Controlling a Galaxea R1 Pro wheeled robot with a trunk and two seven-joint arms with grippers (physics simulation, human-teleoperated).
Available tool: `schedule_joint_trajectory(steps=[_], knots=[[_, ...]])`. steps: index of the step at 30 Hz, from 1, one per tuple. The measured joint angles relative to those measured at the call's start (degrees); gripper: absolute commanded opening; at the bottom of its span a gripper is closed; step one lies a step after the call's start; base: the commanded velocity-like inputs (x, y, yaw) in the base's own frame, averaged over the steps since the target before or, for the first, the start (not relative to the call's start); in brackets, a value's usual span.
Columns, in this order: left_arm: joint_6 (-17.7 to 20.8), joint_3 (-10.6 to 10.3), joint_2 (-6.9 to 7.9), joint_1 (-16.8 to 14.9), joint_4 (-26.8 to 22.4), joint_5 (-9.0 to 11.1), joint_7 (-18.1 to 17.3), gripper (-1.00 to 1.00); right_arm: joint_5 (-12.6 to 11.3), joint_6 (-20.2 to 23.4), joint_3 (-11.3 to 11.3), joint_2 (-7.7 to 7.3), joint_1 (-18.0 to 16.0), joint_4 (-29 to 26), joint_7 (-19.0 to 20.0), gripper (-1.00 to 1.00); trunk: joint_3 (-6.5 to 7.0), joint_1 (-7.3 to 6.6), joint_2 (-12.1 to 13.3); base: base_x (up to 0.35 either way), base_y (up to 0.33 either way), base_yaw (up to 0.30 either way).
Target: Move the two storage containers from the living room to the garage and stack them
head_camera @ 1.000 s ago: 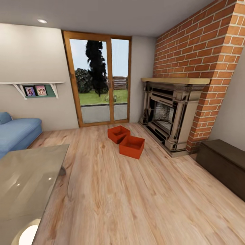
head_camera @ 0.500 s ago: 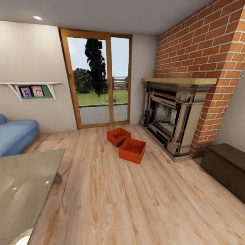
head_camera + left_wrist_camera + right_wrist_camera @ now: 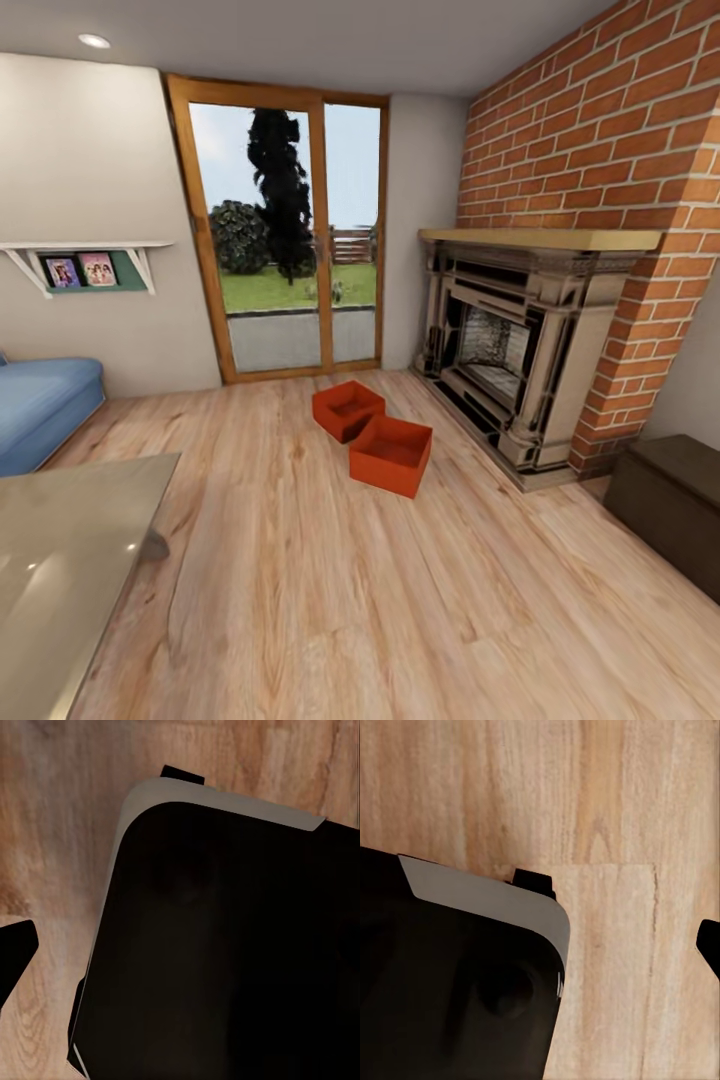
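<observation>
Living room: light wood plank floor (image 3: pixel 330 590), brick wall, fireplace (image 3: pixel 510 350), glass doors (image 3: pixel 285 230). Two storage containers (image 3: pixel 391 455) sit corner to corner on the planks between doors and hearth. Open floor lies ahead; glass table (image 3: pixel 60 540) and sofa (image 3: pixel 40 405) left, dark chest (image 3: pixel 675 500) right. Wrist views show a dark body, likely the robot's base; gripper states cannot be told.
</observation>
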Motion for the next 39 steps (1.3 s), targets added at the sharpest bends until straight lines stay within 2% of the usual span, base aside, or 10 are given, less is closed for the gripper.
schedule_joint_trajectory(steps=[39], knots=[[0.08,0.00,0.06,0.00,0.00,0.01,0.04,1.00,0.08,0.01,0.07,0.00,0.00,0.00,0.00,1.00,0.00,0.00,0.00,0.324,0.000,0.000]])
